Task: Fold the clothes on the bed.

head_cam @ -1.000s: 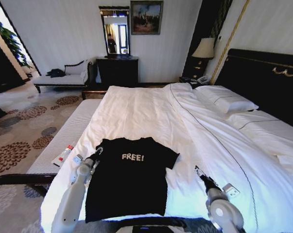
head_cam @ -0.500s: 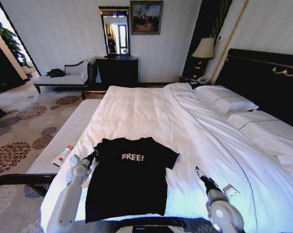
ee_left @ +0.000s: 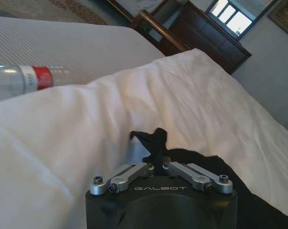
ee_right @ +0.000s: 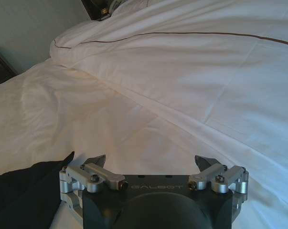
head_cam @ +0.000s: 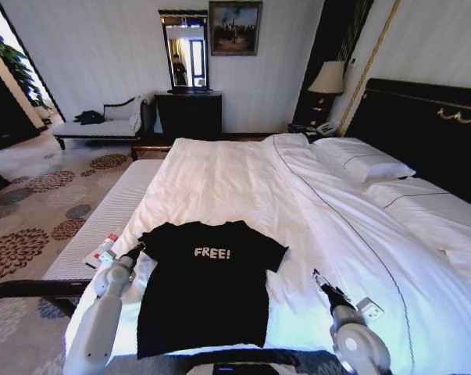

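Left claw pinched on black T-shirt sleeve, plastic bottle beyond.

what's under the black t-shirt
The T-shirt lies flat on the bed, on its white cover. The left gripper pinches its sleeve edge; the right gripper is open beside it. Whatever sits directly beneath the shirt is covered.

The left arm reaches forward and outward on the robot's left, its left gripper low at the black T-shirt sleeve — fingers pinched together on a tuft of the fabric in the left wrist view. The right arm sits low on the right, its right gripper pointing forward — fingers spread wide apart, holding nothing.
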### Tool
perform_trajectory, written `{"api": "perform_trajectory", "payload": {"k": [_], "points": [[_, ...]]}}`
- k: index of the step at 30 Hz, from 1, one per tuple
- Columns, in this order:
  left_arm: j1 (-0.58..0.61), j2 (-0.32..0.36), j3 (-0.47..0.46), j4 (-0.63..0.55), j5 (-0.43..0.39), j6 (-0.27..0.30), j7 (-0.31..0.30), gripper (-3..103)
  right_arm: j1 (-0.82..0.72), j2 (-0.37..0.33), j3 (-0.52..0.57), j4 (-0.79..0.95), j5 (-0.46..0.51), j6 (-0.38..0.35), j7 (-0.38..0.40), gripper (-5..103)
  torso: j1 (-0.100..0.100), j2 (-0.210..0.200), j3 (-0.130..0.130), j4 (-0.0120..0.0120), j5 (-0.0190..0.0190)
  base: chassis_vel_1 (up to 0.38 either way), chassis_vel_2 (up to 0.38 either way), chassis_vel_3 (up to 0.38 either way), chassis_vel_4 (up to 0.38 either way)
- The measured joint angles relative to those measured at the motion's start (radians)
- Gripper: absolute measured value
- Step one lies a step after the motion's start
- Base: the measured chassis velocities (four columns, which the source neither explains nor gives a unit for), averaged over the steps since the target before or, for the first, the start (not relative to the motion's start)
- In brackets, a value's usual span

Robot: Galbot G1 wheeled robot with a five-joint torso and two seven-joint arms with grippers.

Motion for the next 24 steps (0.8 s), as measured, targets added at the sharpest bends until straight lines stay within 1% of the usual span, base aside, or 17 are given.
{"api": "perform_trajectory", "payload": {"k": [4, 5, 7, 8, 9, 10, 13, 14, 16, 18, 21, 22, 23, 24], "points": [[0.007, 0.006, -0.009, 0.008, 0.006, -0.005, -0.013, 2, 0.006, -0.002, -0.002, -0.004, 0.001, 0.002, 0.001, 100, 0.0, 0.0, 0.0, 0.0001, -0.0001, 0.0, 0.0, 0.0, 0.0], [0.009, 0.006, -0.011, 0.008, 0.006, -0.005, -0.016, -1, 0.009, -0.003, -0.003, -0.005, 0.001, 0.002, 0.001, 100, 0.0, 0.0, 0.0, 0.0001, 0.0, 0.0, 0.0, 0.0, 0.0], [0.016, 0.006, -0.017, 0.003, 0.01, -0.005, -0.027, 9, 0.018, -0.007, -0.007, -0.007, 0.003, 0.007, 0.001, 100, 0.0, 0.0, 0.0, 0.0001, 0.0, 0.0, 0.0, 0.0, 0.0], [0.016, 0.006, -0.017, 0.003, 0.01, -0.005, -0.027, 9, 0.018, -0.007, -0.007, -0.007, 0.003, 0.007, 0.001, 100, 0.0, 0.0, 0.0, 0.0001, 0.0, 0.0, 0.0, 0.0, 0.0], [0.022, 0.005, -0.021, -0.005, 0.014, -0.004, -0.032, 15, 0.026, -0.011, -0.009, -0.009, 0.007, 0.01, 0.001, 100, 0.0, 0.0, 0.0, 0.0003, 0.0002, 0.0, 0.0, 0.0, 0.0], [0.027, 0.005, -0.024, -0.01, 0.015, -0.003, -0.035, 15, 0.03, -0.013, -0.01, -0.009, 0.011, 0.01, 0.001, 100, 0.0, 0.0, 0.0, 0.0002, 0.0002, 0.0, 0.0, 0.0, 0.0], [0.06, 0.01, -0.057, -0.043, 0.017, 0.006, -0.053, 30, 0.066, -0.038, -0.019, -0.009, 0.046, 0.013, 0.003, 100, 0.0, 0.0, 0.0, 0.0, 0.0001, 0.0, 0.0, 0.0, 0.0], [0.06, 0.01, -0.057, -0.043, 0.017, 0.006, -0.053, 30, 0.066, -0.038, -0.019, -0.009, 0.046, 0.013, 0.003, 100, 0.0, 0.0, 0.0, 0.0, 0.0001, 0.0, 0.0, 0.0, 0.0], [0.087, 0.018, -0.084, -0.071, 0.016, 0.012, -0.064, 41, 0.098, -0.052, -0.026, -0.016, 0.063, 0.013, 0.005, 100, 0.0, 0.0, 0.0, 0.0002, 0.0, 0.0, 0.0, 0.0, 0.0], [0.105, 0.022, -0.1, -0.089, 0.013, 0.016, -0.07, 41, 0.115, -0.057, -0.032, -0.023, 0.071, 0.013, 0.006, 100, 0.0, 0.0, 0.0, 0.0002, 0.0, 0.0, 0.0, 0.0, 0.0], [0.179, 0.027, -0.155, -0.172, -0.012, 0.032, -0.09, 57, 0.166, -0.063, -0.05, -0.053, 0.099, 0.01, 0.013, 100, 0.0, 0.0, 0.0, 0.0003, -0.0001, 0.0, 0.0, 0.0, 0.0], [0.217, 0.024, -0.177, -0.22, -0.03, 0.041, -0.098, 63, 0.18, -0.062, -0.057, -0.063, 0.111, 0.008, 0.017, 100, 0.0, 0.0, 0.0, 0.0003, -0.0001, 0.0, 0.0, 0.0, 0.0], [0.217, 0.024, -0.177, -0.22, -0.03, 0.041, -0.098, 63, 0.18, -0.062, -0.057, -0.063, 0.111, 0.008, 0.017, 100, 0.0, 0.0, 0.0, 0.0003, -0.0001, 0.0, 0.0, 0.0, 0.0], [0.248, 0.018, -0.191, -0.262, -0.047, 0.049, -0.104, 68, 0.187, -0.059, -0.063, -0.071, 0.12, 0.008, 0.02, 100, 0.0, 0.0, 0.0, 0.0003, 0.0001, 0.0, 0.0, 0.0, 0.0]]}}
